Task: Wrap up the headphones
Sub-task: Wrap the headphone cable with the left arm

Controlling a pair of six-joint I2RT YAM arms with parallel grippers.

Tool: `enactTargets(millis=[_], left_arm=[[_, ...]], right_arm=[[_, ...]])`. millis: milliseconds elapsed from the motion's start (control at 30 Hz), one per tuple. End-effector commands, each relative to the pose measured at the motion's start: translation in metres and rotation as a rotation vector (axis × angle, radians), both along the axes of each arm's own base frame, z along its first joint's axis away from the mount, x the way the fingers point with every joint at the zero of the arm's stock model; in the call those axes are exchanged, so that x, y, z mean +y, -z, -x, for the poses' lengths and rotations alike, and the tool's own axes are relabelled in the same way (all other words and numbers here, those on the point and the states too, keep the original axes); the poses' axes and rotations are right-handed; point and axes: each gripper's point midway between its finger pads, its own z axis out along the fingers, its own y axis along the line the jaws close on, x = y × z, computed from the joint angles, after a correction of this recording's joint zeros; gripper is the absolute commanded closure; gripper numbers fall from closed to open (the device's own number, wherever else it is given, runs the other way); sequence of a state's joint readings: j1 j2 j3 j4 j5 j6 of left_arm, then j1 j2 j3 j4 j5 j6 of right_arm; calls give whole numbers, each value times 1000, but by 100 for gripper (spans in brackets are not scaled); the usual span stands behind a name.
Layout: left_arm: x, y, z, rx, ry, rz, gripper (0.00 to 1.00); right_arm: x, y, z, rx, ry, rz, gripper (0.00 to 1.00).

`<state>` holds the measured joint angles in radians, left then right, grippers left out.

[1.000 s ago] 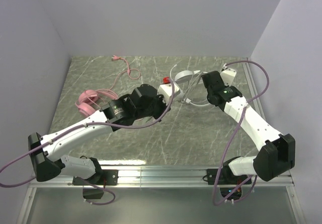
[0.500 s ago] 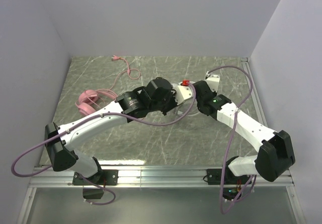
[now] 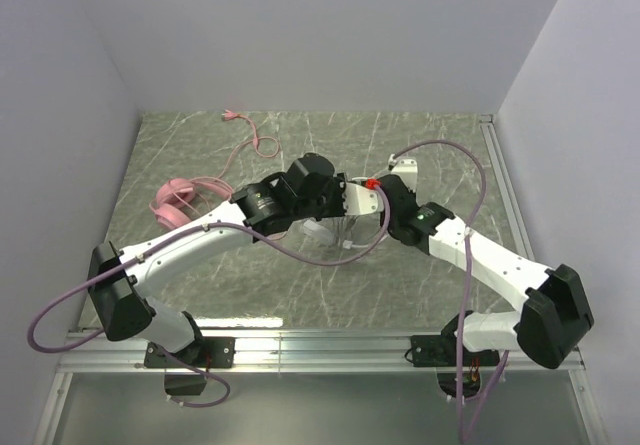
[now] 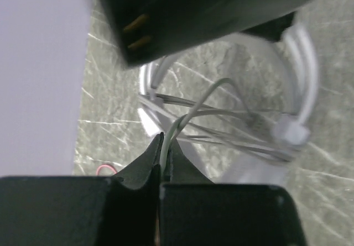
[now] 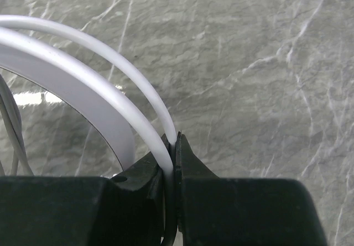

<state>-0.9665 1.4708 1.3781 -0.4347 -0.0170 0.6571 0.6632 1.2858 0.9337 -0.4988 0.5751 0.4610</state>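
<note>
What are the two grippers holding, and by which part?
The left gripper pinches the white headphones' thin cord; the right gripper clamps their headband.

The left arm [image 3: 180, 250] and right arm [image 3: 495, 260] share white links, black joint housings and loose lilac cables [image 3: 440, 143]. Their fingers [image 5: 141, 174] are matt black wedges. A small green light [image 3: 421, 218] glows on the right arm.
</note>
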Motion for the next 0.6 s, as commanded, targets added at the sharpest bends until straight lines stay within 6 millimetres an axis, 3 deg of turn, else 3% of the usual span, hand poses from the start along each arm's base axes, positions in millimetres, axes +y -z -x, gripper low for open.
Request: enactTargets(millis=[0,333,567], left_arm=[[-6,-22,-12,-95,71,45,100],[-4,1,-24,-61,187,62,100],[-3,2,-25,-36,262,124,99]], right_arm=[[16,-31,-1,-113,-40,-110,100],[28,-21,14,-95,-134,-124,100],[30,-21,24,-101,-185,-135,100]])
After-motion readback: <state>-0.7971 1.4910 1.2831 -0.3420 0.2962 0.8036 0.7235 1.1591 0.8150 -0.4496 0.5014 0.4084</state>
